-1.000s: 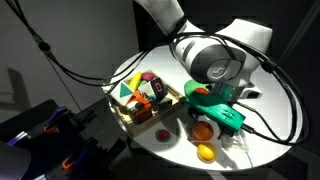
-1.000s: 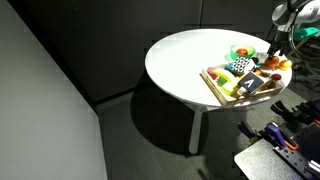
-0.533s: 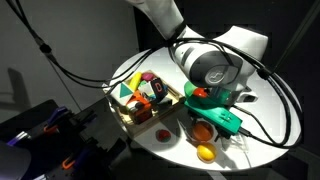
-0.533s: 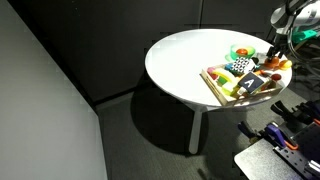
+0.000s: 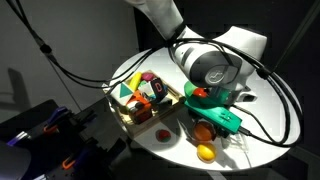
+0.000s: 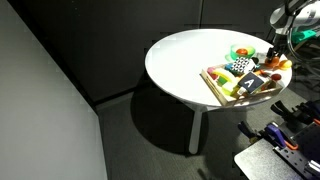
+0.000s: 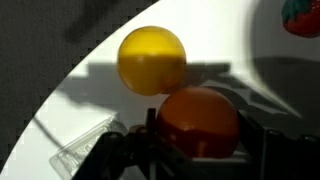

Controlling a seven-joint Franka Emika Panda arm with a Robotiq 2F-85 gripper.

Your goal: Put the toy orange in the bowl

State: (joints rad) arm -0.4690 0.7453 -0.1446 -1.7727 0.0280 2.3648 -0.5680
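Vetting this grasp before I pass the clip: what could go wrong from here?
1. The toy orange sits between the fingers of the gripper, but firm contact isn't visible. The round ball might slip out on lifting.
2. The yellow fruit lies right beside it, near the edge of the table. A nudge could roll it off.

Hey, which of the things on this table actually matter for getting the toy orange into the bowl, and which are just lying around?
For the job:
- toy orange, between the fingers of the gripper
- green bowl

Lying about:
- yellow fruit
- wooden tray of toys
- small red toy
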